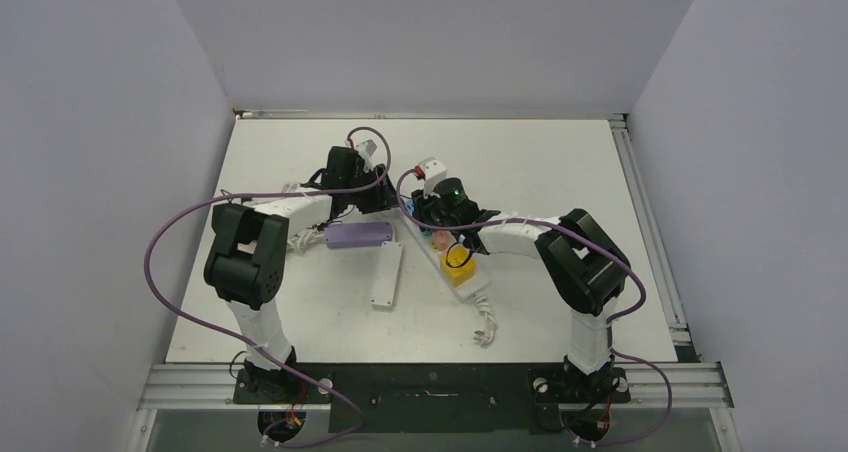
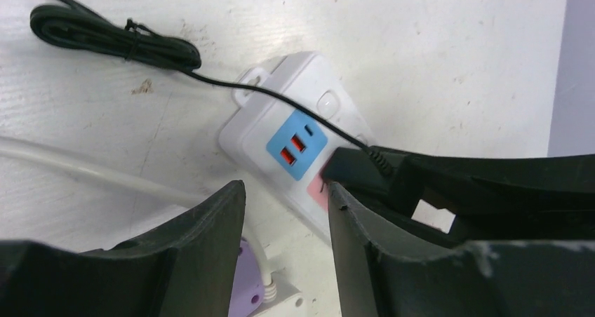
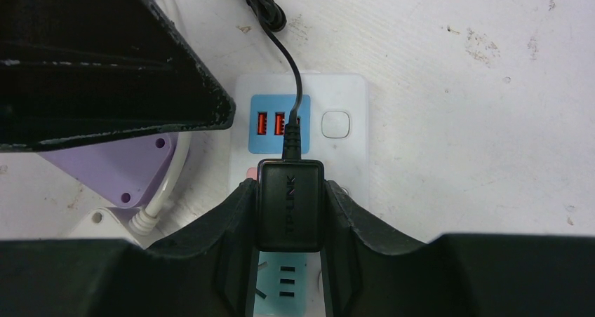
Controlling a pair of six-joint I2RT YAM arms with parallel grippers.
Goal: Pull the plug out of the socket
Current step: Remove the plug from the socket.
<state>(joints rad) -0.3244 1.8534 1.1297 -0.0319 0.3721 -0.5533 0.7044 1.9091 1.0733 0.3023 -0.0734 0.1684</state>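
White tabletop, scuffed in places and walled in by pale grey panels, carries a white power strip near the centre of the top view. The task's plug, a black adapter, is seated in that strip just below the blue USB panel, at lower centre of the right wrist frame. The right gripper is clamped on the plug, one finger pressed against each side. The left gripper is seen at the bottom of the left wrist frame with its jaws apart and nothing between them. It is placed just beside the plug, over the strip's edge, and whether it touches the strip cannot be told. The main risk is judged to be the strip itself: if it is not pinned down, it may be lifted or dragged along with the plug instead of the two being parted. A pull made at a slant could bind the pins in the socket or let the smooth adapter slide out of the fingers. The two grippers are crowded together — a small sideways drift could knock them into each other. The thin black cord, running up from the plug, could be snagged by the left fingers. The purple block and the yellow adapter nearby could be nudged if the strip shifts. No tray, box or bin is seen; the only holder is the strip, in which the black plug and the yellow adapter are lodged.
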